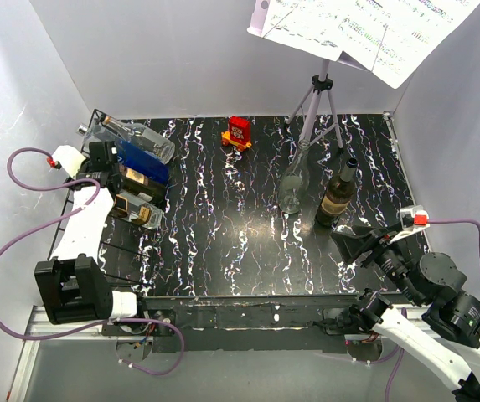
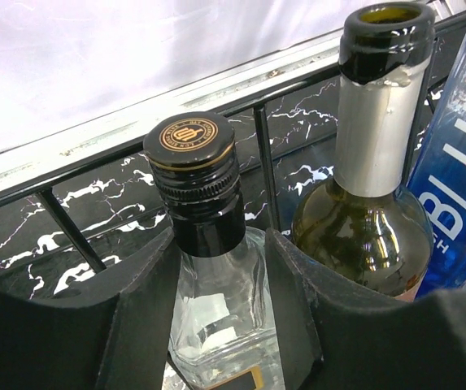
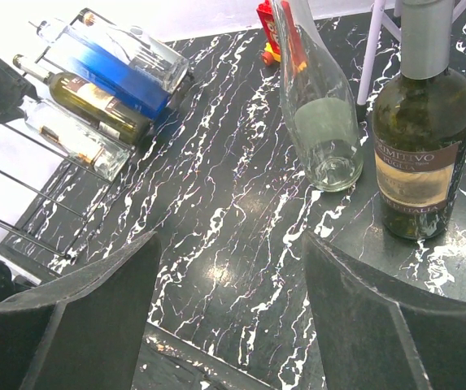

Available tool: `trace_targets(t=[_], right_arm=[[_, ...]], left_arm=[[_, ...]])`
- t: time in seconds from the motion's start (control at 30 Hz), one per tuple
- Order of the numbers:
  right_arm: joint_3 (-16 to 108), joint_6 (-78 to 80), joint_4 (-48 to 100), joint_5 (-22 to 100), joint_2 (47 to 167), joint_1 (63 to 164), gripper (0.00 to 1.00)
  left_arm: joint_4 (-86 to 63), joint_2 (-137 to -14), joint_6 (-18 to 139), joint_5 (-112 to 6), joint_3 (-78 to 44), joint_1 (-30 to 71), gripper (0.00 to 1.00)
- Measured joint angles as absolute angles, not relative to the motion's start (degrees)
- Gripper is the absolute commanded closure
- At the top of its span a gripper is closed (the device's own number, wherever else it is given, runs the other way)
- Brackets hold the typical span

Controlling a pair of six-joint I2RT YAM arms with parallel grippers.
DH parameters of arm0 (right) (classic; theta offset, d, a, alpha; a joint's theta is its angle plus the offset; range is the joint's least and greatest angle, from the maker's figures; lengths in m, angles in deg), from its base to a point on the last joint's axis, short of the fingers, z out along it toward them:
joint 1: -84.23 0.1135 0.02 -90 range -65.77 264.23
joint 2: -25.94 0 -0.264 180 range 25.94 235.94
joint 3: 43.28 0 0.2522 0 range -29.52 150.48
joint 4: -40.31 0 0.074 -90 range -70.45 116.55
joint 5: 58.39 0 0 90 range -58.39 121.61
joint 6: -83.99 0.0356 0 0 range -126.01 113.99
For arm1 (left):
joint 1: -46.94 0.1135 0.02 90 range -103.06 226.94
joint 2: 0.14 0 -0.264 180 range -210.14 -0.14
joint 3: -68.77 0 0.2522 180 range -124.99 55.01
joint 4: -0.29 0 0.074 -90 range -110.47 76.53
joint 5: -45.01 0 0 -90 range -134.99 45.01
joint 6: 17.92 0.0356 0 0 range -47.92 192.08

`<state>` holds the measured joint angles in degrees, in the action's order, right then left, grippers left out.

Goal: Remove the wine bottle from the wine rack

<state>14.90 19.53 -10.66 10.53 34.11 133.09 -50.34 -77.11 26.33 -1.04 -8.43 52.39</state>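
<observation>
The black wire wine rack (image 1: 79,219) lies at the table's left edge and holds four bottles with their necks pointing left. These include a blue-labelled clear bottle (image 1: 143,149), a dark green wine bottle (image 1: 144,177) and a clear bottle with a black screw cap (image 1: 137,209). In the left wrist view my left gripper (image 2: 216,268) has its fingers (image 2: 147,301) against both sides of the clear bottle (image 2: 216,317) just below its cap. The green bottle (image 2: 363,236) is beside it on the right. My right gripper (image 3: 228,317) is open and empty, well above the table at the front right (image 1: 357,243).
A dark wine bottle (image 1: 338,197) and an empty clear bottle (image 1: 293,184) stand upright at the right centre. A red toy (image 1: 239,132) sits at the back. A grey tripod music stand (image 1: 319,100) with sheet music stands at the back right. White walls enclose the table.
</observation>
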Motion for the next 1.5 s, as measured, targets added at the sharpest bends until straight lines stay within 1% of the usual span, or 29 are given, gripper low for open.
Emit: trace_targets(t=[0.1,0.23,0.27,0.3,0.33,0.37,0.4,0.93,1.17,1.5], right_arm=[[14.90,19.49,-10.66,10.51,34.09,133.09,0.22],[14.90,19.47,-10.66,10.31,33.50,133.09,0.22],[14.90,19.47,-10.68,10.25,33.36,133.09,0.22],[14.90,19.47,-10.68,10.14,33.19,133.09,0.22],[14.90,19.42,-10.68,10.07,33.06,133.09,0.22],[14.90,19.42,-10.68,9.99,33.04,133.09,0.22],[14.90,19.42,-10.68,9.88,33.04,133.09,0.22],[14.90,19.27,-10.68,9.26,32.99,133.12,0.22],[14.88,19.27,-10.64,9.26,33.06,133.09,0.22],[14.79,19.31,-10.27,9.92,34.33,133.09,0.22]], left_arm=[[-49.59,-77.42,25.95,-0.41,-8.32,52.39,0.58],[-49.35,-77.63,25.74,0.23,-8.30,52.39,0.64],[-49.31,-77.63,25.56,0.31,-8.30,52.41,0.70],[-49.24,-77.63,25.56,0.33,-8.28,52.41,0.78],[-49.18,-77.68,25.54,0.44,-8.26,52.46,0.89],[-49.11,-77.70,25.52,0.53,-8.23,52.46,0.97],[-49.09,-77.70,25.45,0.66,-8.21,52.46,1.00],[-49.55,-74.77,25.91,-1.92,-8.15,52.50,1.00],[-49.79,-67.89,31.16,-4.45,-7.84,51.10,1.00],[-48.72,-57.66,42.92,-5.76,-4.10,42.95,1.00]])
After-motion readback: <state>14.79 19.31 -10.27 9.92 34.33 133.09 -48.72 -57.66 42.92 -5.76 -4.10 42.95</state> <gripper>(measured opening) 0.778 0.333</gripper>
